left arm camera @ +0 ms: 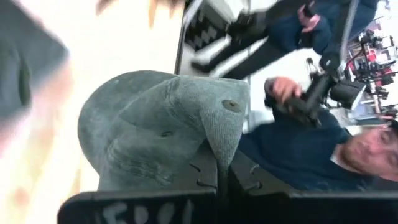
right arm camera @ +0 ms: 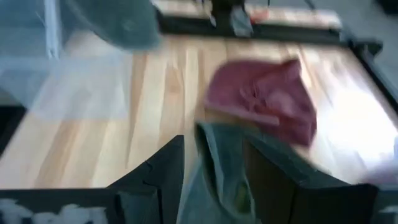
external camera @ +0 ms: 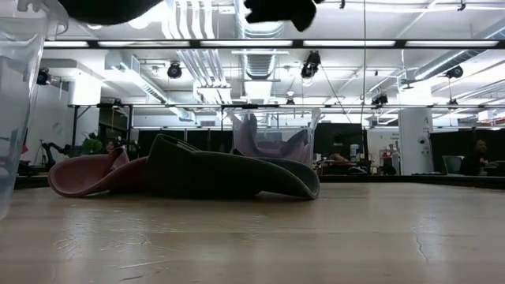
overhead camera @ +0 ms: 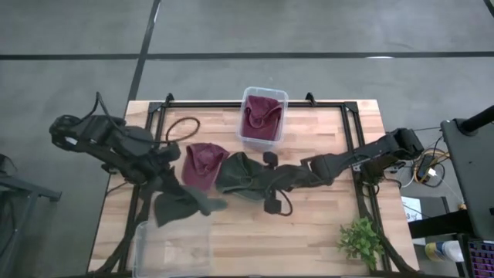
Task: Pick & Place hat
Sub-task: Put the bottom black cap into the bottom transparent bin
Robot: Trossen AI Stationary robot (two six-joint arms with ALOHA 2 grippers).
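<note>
Left gripper [overhead camera: 202, 202] is clenched on a green hat [overhead camera: 176, 206], carried in the air near the table's front-left; the left wrist view shows its fingers pinching a fold of the fabric. The empty bin [overhead camera: 174, 249] sits at the front-left corner, its rim just beside the hat toward the front edge. My read: the coming move is a carry toward mid-table, then a handover to the right gripper. The left arm is the nearer one by far.

Right gripper [overhead camera: 272, 182] reaches to mid-table, fingers part open well above a second green hat [overhead camera: 239, 174] lying flat there. Not closed on it. That hat's long axis runs roughly left-right along the table.

Count:
- hats: 4. Two green (one held, one mid-table), two maroon: one [overhead camera: 202, 163] on the table touching the flat green hat's left side, one [overhead camera: 262, 117] in the back bin [overhead camera: 282, 99] at the back-centre edge.
- bins: 2.
- plant [overhead camera: 360, 240]: 1, front-right corner.
</note>
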